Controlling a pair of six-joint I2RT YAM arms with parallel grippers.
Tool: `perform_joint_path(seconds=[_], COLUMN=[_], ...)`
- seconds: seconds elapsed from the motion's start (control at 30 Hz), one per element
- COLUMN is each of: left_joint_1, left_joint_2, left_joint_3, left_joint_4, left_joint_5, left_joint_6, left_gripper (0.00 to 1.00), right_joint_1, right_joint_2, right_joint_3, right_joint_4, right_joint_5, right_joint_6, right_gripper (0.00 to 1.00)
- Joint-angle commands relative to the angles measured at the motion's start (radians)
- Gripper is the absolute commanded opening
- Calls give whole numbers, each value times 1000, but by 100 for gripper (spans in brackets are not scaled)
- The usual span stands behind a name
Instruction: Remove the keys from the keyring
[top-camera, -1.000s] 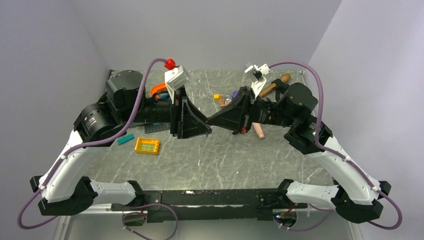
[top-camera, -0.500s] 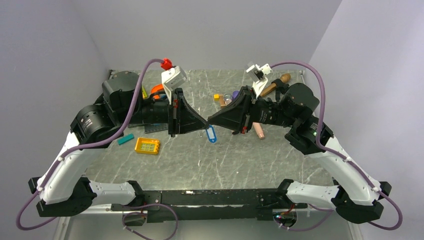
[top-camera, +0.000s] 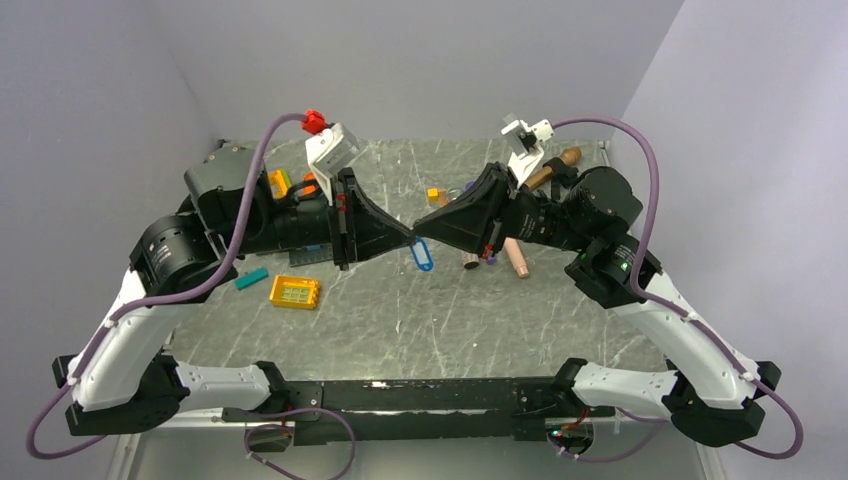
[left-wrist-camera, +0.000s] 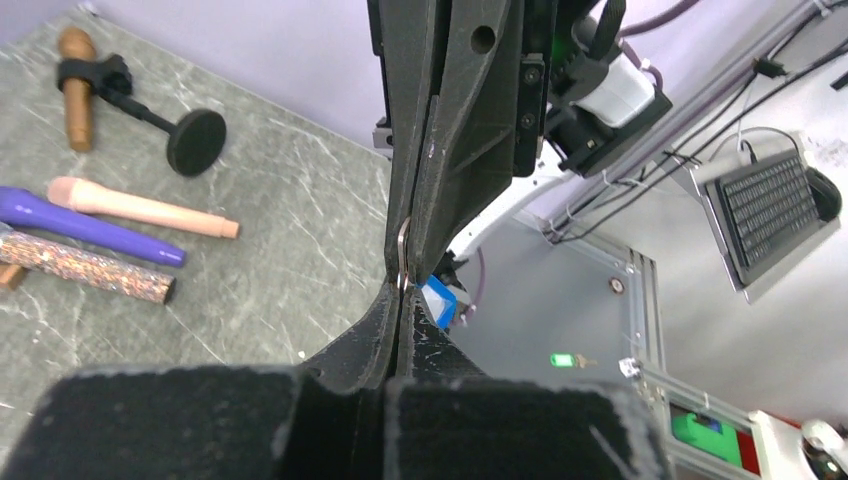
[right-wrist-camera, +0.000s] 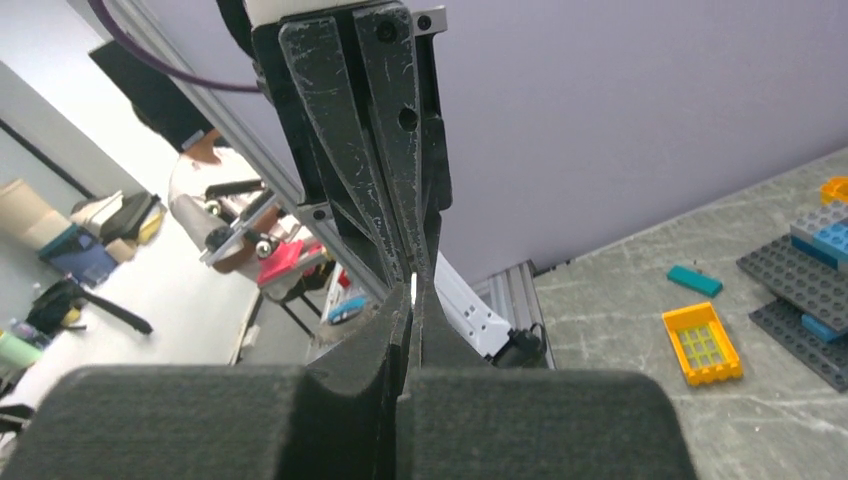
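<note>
My left gripper and right gripper meet tip to tip above the middle of the table, both shut. The keyring, a small bright-blue oval loop, hangs just below the meeting point. In the left wrist view my left gripper pinches a thin metal ring, with a blue piece beside it and the right gripper's fingers coming from above. In the right wrist view my right gripper pinches a bright metal sliver. No separate key shows.
An orange tray brick, a teal bar and a grey baseplate lie at the left. A pink marker, a wooden handle, a purple pen, a glitter pen and a black stand lie at the right.
The joined fingertips have risen a little. The blue loop, hidden a second ago, now hangs in view under the tips.
</note>
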Motion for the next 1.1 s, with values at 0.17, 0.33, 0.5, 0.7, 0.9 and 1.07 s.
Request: perform_joint_path(seconds=[0.17,0.33,0.5,0.7,0.9,1.07], left_joint_1=[-14,-14,-22,-31,-40,-46], left_joint_2=[-13,-4,-24,-77,-80,-114], left_joint_3=[37,63,36,-63,-71,-132], left_joint_4=[213,271,343,464,478,524], left_joint_5=[-236,-282,-354,-425,-445,-470], left_joint_6=[10,7,-1,-25,-19,-14], left_gripper=[0,0,0,0,0,0], right_joint_1=[7,8,8,8,8,9], right_joint_2=[45,104,146,173,192,199], right_joint_3=[4,38,43,18,-8,-23], right_joint_4=[282,373,478,594,655,682], right_joint_5=[62,29,16,22,28,38], right_joint_6=[101,161,217,274,311,323], right_gripper=[0,0,0,0,0,0])
